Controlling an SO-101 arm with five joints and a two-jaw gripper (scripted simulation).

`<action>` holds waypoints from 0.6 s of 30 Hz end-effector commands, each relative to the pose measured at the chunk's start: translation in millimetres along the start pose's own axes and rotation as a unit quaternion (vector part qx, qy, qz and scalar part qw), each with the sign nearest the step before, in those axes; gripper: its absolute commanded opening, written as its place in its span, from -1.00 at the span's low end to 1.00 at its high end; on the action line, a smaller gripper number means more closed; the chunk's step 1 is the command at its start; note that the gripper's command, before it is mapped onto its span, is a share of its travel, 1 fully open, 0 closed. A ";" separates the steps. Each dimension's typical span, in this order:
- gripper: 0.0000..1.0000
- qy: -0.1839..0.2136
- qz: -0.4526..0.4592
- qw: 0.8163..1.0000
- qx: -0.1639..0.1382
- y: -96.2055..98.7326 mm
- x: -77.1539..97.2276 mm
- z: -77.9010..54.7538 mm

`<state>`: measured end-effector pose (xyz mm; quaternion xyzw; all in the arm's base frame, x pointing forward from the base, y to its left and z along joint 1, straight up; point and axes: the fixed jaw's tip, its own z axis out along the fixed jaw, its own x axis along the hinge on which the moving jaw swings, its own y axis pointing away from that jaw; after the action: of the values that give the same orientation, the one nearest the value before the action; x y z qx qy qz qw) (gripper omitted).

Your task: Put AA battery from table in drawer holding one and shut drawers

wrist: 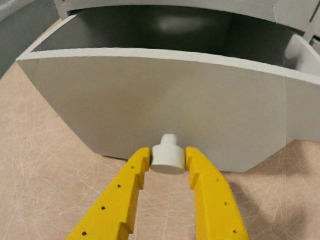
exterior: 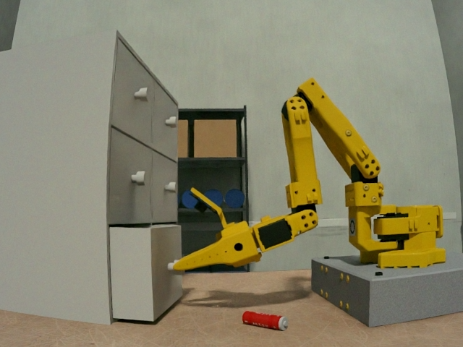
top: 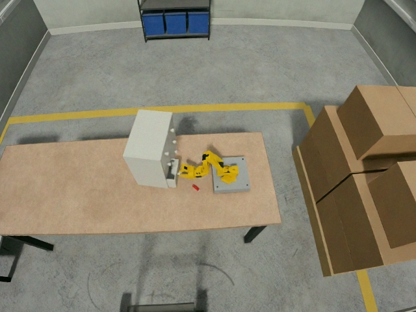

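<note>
- My pincer (top: 179,173) (exterior: 175,265) (wrist: 168,159), nearly closed; its two fingertips press on either side of a white knob (exterior: 171,265) (wrist: 168,165), which I grip.
- The knob belongs to a bottom drawer (top: 172,182) (exterior: 131,272) (wrist: 165,100) of the pale cabinet (top: 147,134) (exterior: 56,179); this drawer stands partly open, its front toward me; I cannot tell what its shadowed interior holds.
- The red AA battery (top: 195,187) (exterior: 265,320), lying on its side on the bench (top: 84,208) (exterior: 209,332) (wrist: 40,115); it rests between the open drawer and my grey base (top: 242,184) (exterior: 411,298), touching neither.
- The four drawer fronts in the two rows above; all appear shut.
</note>
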<state>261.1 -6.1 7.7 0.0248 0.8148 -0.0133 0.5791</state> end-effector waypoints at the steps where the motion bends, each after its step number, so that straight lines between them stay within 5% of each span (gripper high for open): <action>1: -1.00 0.008 -0.004 1.000 -0.008 4.1 3.4 -2.6; 18: -1.00 0.008 -0.005 1.000 -0.009 4.7 5.4 -8.0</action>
<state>256.6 -5.6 7.7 0.0242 0.8153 -0.0130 0.5784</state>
